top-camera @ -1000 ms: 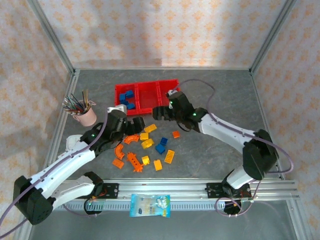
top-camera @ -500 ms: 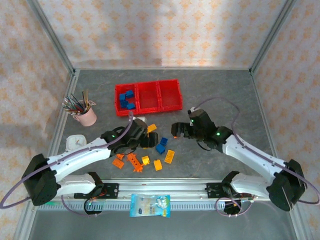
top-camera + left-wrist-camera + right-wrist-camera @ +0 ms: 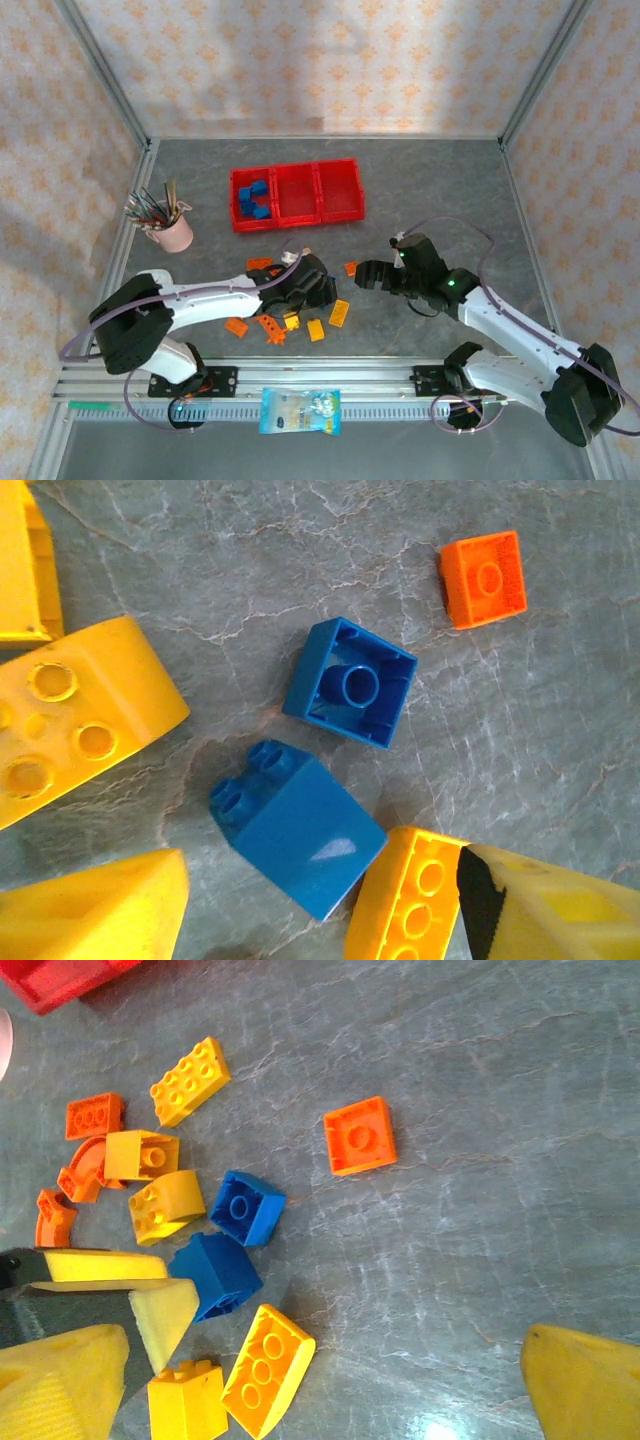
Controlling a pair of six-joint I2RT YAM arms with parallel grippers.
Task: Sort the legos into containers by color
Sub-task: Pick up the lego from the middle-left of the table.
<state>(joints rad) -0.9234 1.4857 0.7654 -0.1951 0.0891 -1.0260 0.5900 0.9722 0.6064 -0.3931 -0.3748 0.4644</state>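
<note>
Legos [image 3: 165,1205] lie loose on the gray tabletop [image 3: 430,190], apart from the red containers [image 3: 296,190], whose left compartment holds what look like three binned blue bricks [image 3: 255,197]. The left gripper [image 3: 320,880] hovers over a sloped blue brick [image 3: 297,828], fingers spread wide, gripping nothing. The right gripper [image 3: 322,1345] hangs nearby, fingers even wider.

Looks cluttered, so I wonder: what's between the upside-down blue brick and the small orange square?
Nothing; the left wrist view shows bare grey table between blue brick and orange square.
</note>
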